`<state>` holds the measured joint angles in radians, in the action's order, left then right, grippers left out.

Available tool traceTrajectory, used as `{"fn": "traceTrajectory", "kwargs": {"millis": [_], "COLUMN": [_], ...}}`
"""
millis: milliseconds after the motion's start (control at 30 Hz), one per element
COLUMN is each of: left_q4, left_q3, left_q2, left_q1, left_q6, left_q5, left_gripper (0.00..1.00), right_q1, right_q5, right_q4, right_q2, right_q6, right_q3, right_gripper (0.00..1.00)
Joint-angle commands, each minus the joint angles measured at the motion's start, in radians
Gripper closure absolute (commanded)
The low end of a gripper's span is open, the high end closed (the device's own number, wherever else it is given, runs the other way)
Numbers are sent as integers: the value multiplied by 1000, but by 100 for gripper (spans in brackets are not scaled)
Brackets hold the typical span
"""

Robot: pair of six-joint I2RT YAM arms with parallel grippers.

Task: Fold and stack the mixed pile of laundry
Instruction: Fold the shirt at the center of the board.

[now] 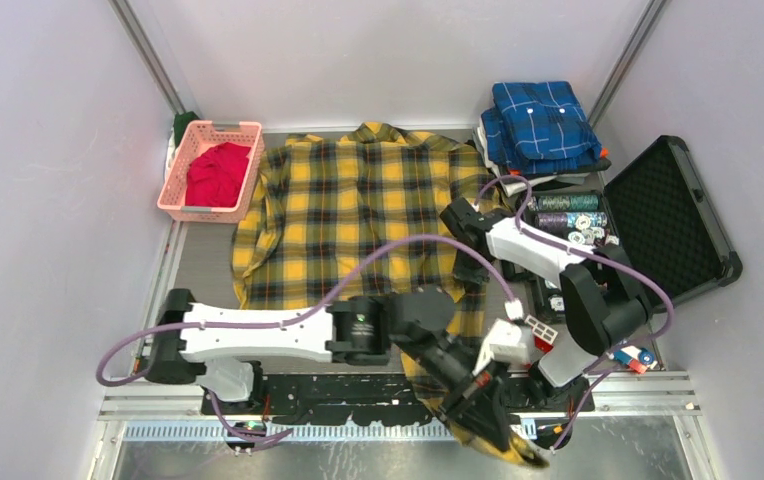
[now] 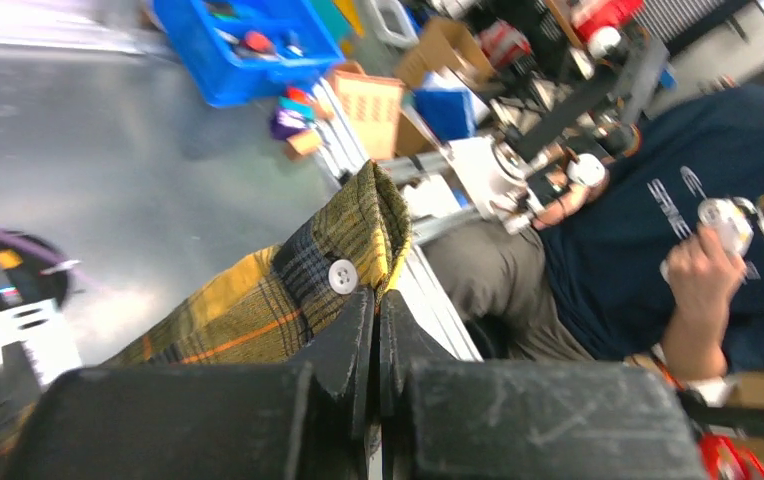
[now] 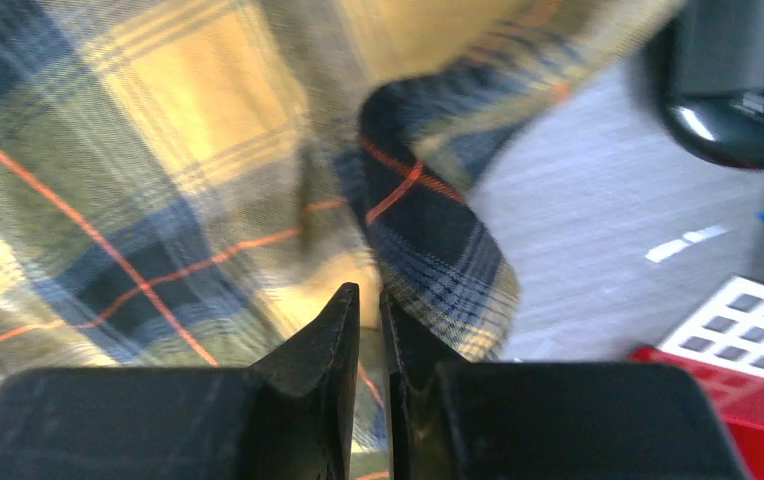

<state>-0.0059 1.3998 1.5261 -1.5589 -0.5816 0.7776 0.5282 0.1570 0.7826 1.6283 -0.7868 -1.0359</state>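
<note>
Yellow-and-black plaid shirt (image 1: pixel 358 200) was mid-fold: left fingers (image 2: pixel 343 345) pinched its buttoned cuff (image 2: pixel 358 240); right fingers (image 3: pixel 328 330) stood narrow, hem (image 3: pixel 438 250) just ahead, grip unclear. Next move needed a sure hold.

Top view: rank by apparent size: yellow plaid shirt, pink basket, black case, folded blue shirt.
1. yellow plaid shirt
2. black case
3. pink basket and folded blue shirt: they look about alike, so not ranked.

Bright, even overhead light — top view sharp, wrist views motion-blurred.
</note>
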Motion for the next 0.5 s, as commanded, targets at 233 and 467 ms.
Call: {"fn": "traceTrajectory", "kwargs": {"millis": [233,467], "left_q4": [-168,-246], "left_q3": [-156,-198], "left_q2": [-324,-493], "left_q1": [220,272], "left_q6": [153,253], "left_q5": [-516,-932], "left_gripper": [100,100], "right_q1": [-14,-14], "right_q5": [203,184], "right_q4": [235,280], "right_q2": [-317,-417], "right_q6": [-70,-95], "right_q3": [101,147], "right_gripper": [81,78]}}
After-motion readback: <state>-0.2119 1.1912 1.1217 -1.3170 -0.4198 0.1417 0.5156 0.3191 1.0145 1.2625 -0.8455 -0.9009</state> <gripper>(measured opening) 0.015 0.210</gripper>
